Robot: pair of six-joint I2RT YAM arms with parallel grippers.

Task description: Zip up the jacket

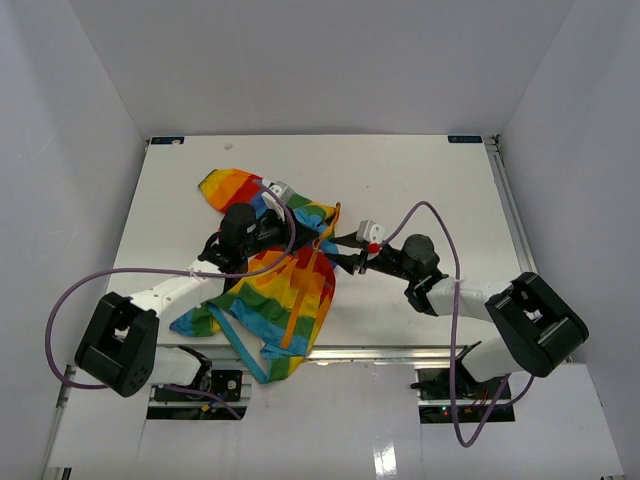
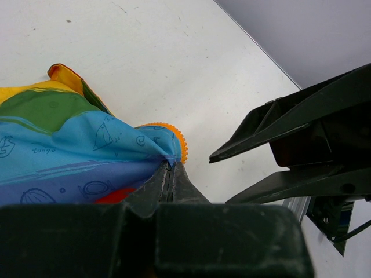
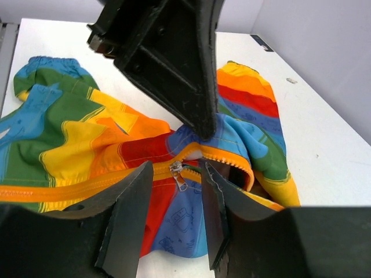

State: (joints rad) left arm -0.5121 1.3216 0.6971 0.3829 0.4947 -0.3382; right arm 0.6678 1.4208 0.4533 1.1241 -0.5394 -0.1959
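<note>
- In the overhead view, a small rainbow-striped jacket (image 1: 275,290) lies crumpled on a white desk (image 1: 420,170). It sits left of centre in the frame, with one sleeve reaching toward the upper left.
- The left gripper (image 2: 168,176) reaches in from the lower left. In its own camera view the jaws are pressed together on the jacket's blue fabric edge, just beside a curl of orange zipper teeth (image 2: 181,145).
- In the middle of the right wrist view, the orange zipper tape (image 3: 75,188) runs from the left edge toward the centre. The small metal zipper slider (image 3: 175,169) sits there with its pull tab hanging down.
- The right gripper (image 3: 177,167) comes in from the lower right of the overhead frame. Its jaws stand apart on either side of the slider and hold nothing yet.
- We judge the step in hand to be taking hold of the pull.
- To do that well, we would centre the open jaws on the tab and move them forward until both pads flank it. We would then close them squarely, so the thin metal does not slip out.
- We would keep the left grip firm on the fabric so the tape stays taut.
- We would then draw the slider straight along the teeth, not sideways, to avoid snagging loose cloth.
</note>
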